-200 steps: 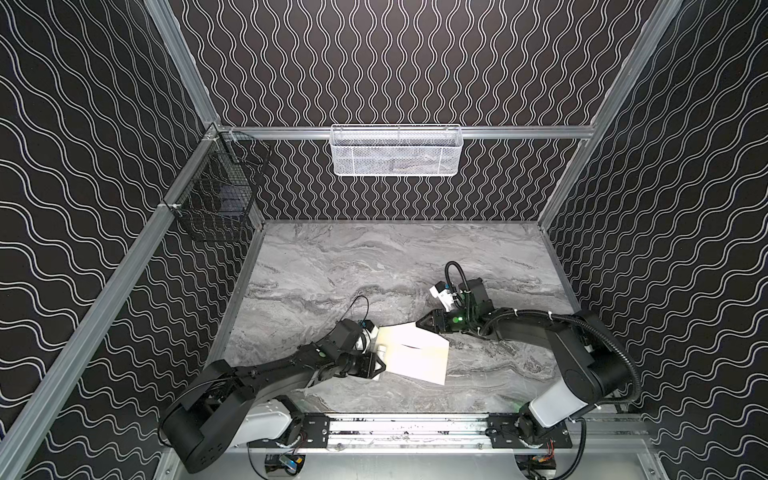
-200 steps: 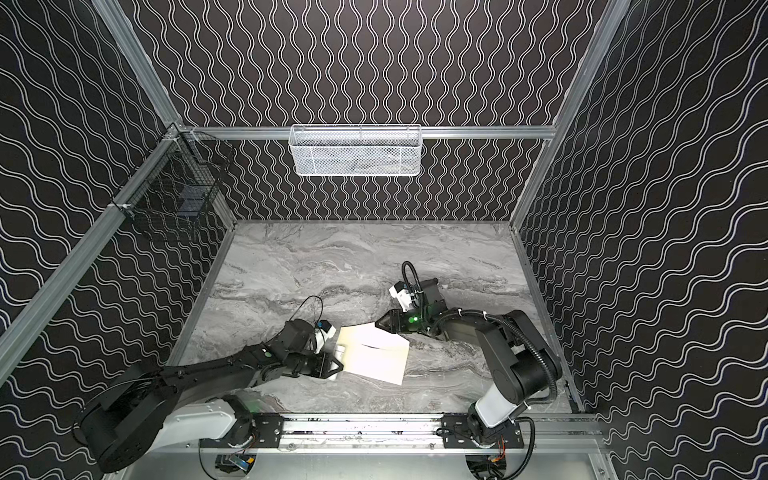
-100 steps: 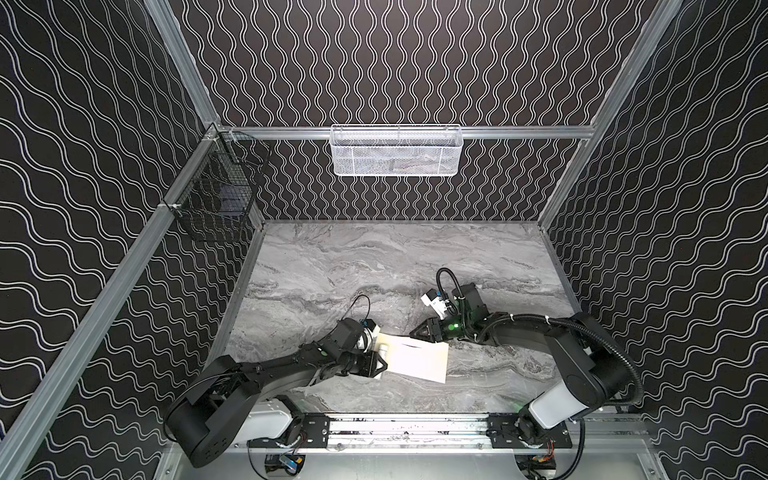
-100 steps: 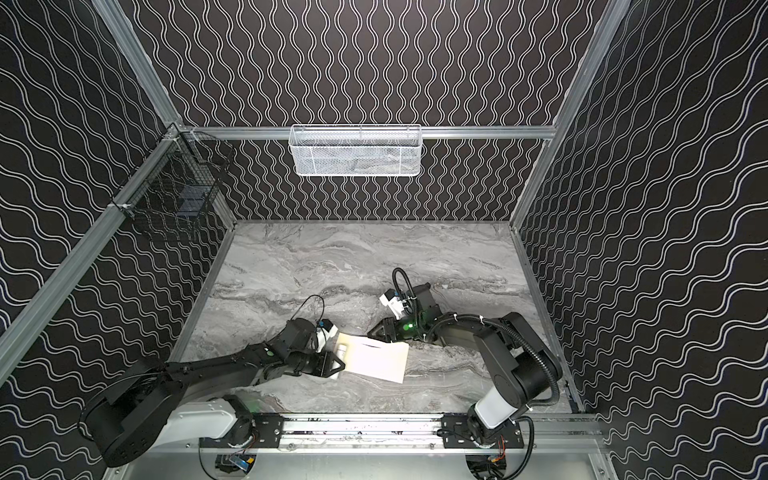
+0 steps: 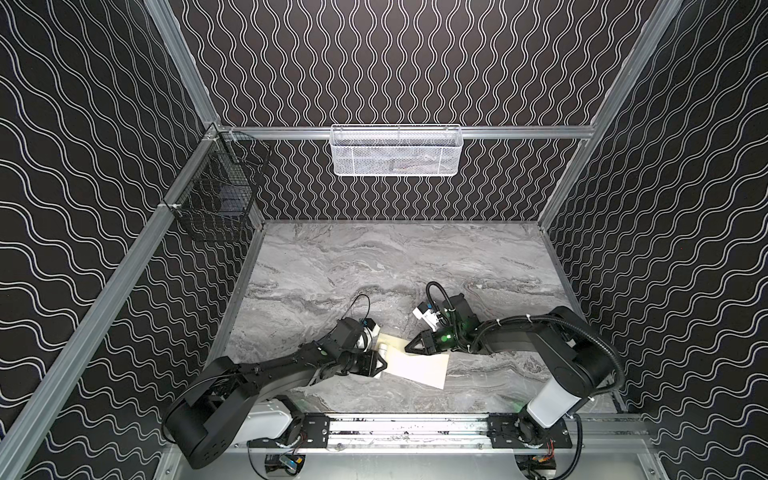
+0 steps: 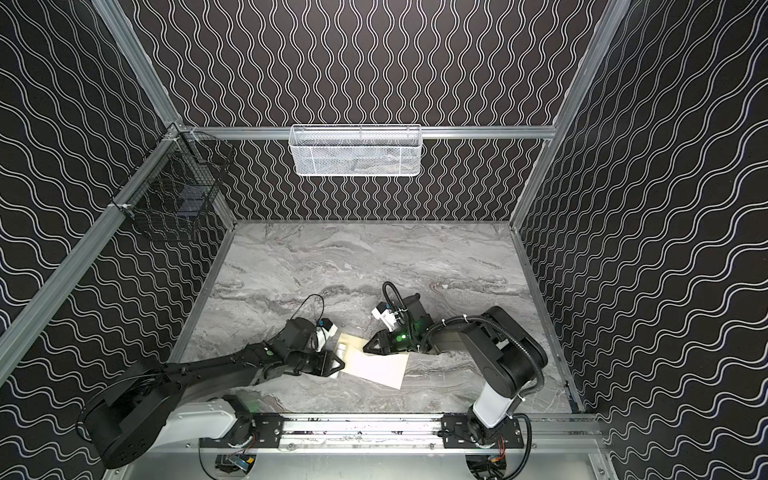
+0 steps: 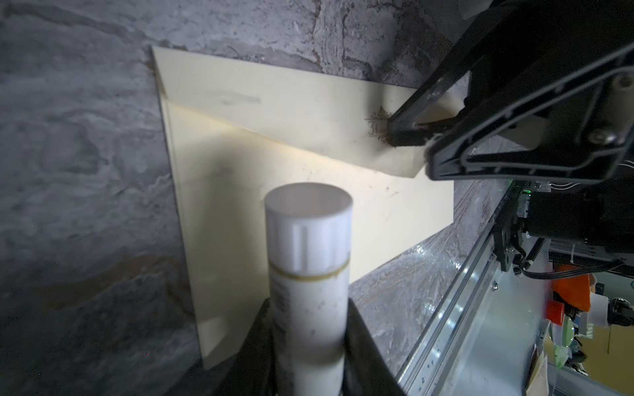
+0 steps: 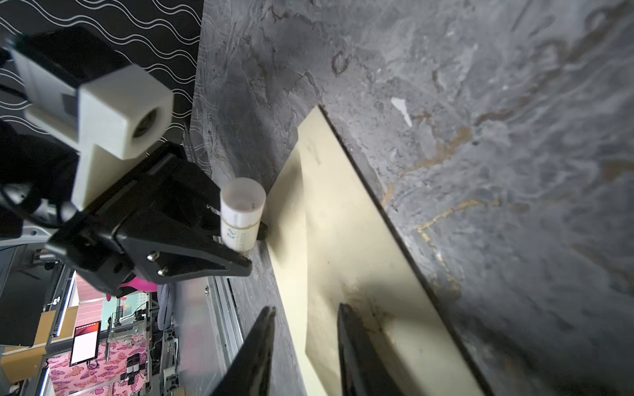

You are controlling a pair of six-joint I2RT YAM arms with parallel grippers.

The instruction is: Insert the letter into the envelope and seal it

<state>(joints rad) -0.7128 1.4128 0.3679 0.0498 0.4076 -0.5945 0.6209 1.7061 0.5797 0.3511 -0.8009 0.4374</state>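
Sealing step now, by the look of it: the envelope (image 5: pixel 417 368) lies flat at the near middle of the table (image 5: pixel 374 266), between the two arms. The letter is nowhere in sight, so I judge it already tucked inside. The right gripper (image 7: pixel 411 147) is still closing its jaws over the folded-down flap (image 7: pixel 291 116), right by the faint emblem (image 7: pixel 375 127). The left gripper (image 5: pixel 380 362) is clamped on a white capped cylinder (image 7: pixel 308 260), likely glue, poised at the envelope's left edge. To do this well: hold the flap lifted and taut without creasing it. Get the cap off before any stroke, run the tip along the flap's inner edge only, then fold down and press outward from the crease.
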